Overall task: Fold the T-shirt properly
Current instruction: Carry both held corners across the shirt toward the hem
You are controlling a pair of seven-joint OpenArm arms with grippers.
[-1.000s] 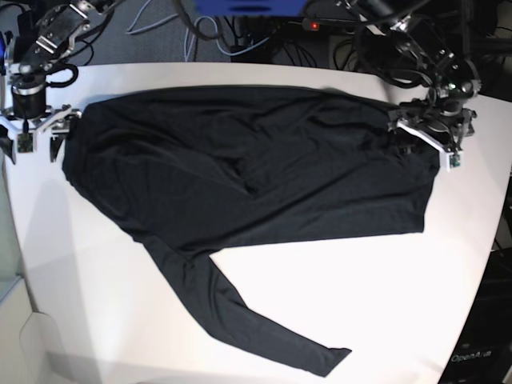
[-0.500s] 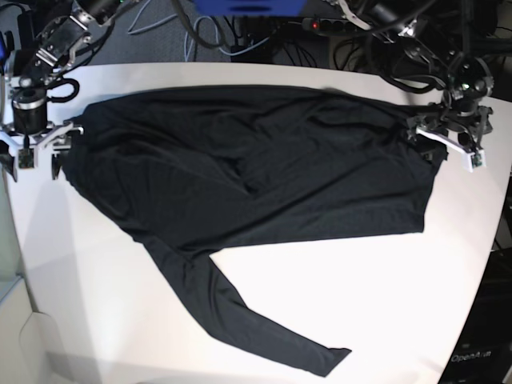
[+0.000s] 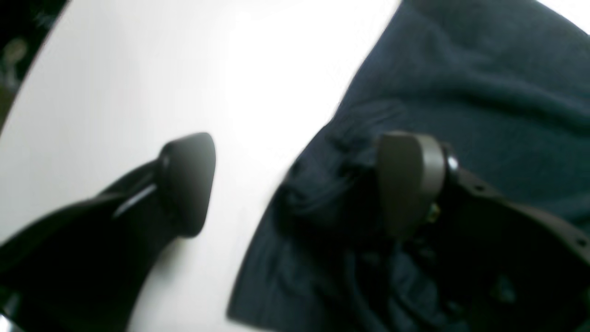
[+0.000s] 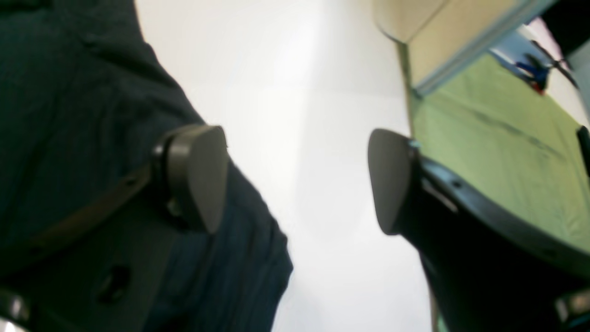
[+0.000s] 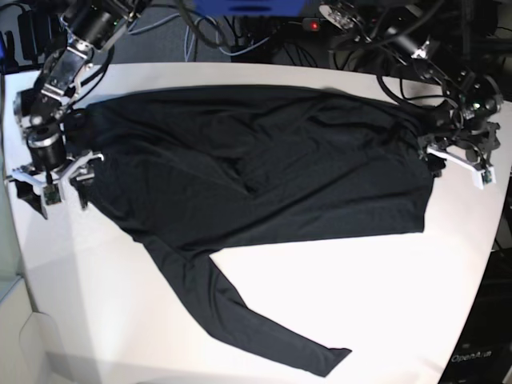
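The charcoal-black T-shirt (image 5: 256, 168) lies spread across the white table (image 5: 376, 296), with one long sleeve (image 5: 256, 320) trailing toward the front. My left gripper (image 5: 459, 172) is open at the shirt's right edge. In the left wrist view (image 3: 299, 184) one finger is over the bare table and the other over the fabric (image 3: 484, 92); it holds nothing. My right gripper (image 5: 54, 192) is open at the shirt's left edge. In the right wrist view (image 4: 295, 180) it straddles bare table, with the fabric (image 4: 69, 92) beside its left finger.
Cables and equipment (image 5: 240, 32) crowd the area behind the table's back edge. The table's left edge is close to my right gripper; past it the right wrist view shows a beige panel (image 4: 428, 32) and green floor (image 4: 484, 152).
Both grippers have moved toward the front along the shirt's side edges, the left one also slightly outward. Both stayed open. The shirt has not visibly shifted.
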